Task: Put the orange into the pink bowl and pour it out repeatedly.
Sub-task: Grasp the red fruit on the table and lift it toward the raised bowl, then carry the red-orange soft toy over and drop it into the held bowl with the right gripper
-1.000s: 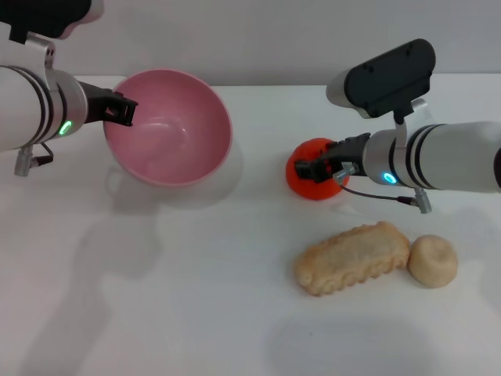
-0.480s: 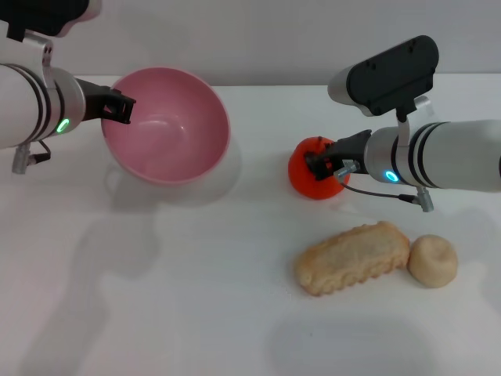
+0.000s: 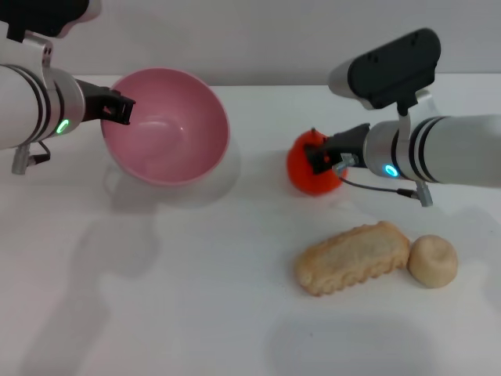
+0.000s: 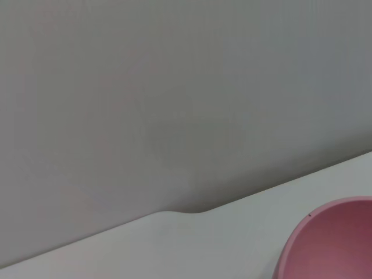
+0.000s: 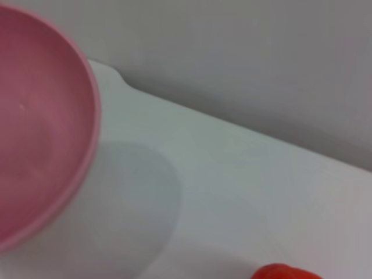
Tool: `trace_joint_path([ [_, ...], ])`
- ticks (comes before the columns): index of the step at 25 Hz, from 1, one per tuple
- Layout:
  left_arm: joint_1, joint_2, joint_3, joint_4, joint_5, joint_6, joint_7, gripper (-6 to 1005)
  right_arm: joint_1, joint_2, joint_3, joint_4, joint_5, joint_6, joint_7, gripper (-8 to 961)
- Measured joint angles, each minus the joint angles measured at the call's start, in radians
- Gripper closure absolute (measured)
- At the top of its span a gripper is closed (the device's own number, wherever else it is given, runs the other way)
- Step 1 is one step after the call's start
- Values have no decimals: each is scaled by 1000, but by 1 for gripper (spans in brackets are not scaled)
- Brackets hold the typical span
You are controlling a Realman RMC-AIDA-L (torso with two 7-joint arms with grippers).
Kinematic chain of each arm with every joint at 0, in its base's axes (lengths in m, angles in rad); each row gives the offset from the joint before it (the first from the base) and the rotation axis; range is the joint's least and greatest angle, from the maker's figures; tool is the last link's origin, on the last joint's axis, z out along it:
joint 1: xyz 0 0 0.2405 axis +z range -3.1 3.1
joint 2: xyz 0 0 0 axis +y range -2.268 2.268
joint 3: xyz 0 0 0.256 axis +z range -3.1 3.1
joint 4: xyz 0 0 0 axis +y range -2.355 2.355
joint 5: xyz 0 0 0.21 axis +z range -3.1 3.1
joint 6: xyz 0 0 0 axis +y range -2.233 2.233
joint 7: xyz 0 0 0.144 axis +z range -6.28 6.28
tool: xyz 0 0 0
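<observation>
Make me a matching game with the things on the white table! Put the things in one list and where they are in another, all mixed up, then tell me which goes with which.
Things:
1. glossy pink plastic bowl
2. bright red-orange toy orange
3. long tan ridged toy bread
4. small beige ball

Places:
A. against the bread's right end
B. at the right gripper
C. near middle, nearer the camera than the orange
D. tilted, rim held by the left gripper

Pairs: 1-D, 2-B, 3-C, 4-A
</observation>
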Motion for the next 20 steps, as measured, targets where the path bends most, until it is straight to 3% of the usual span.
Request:
trace_joint_path([
  [9,-1,0,5,-23,0,13,0,954,-56,3,41,-288,-110,130,6,863],
  [20,-5,-3,38,-44,-9,30,-3,954,-56,4,18,-537,-151,228,26,896],
])
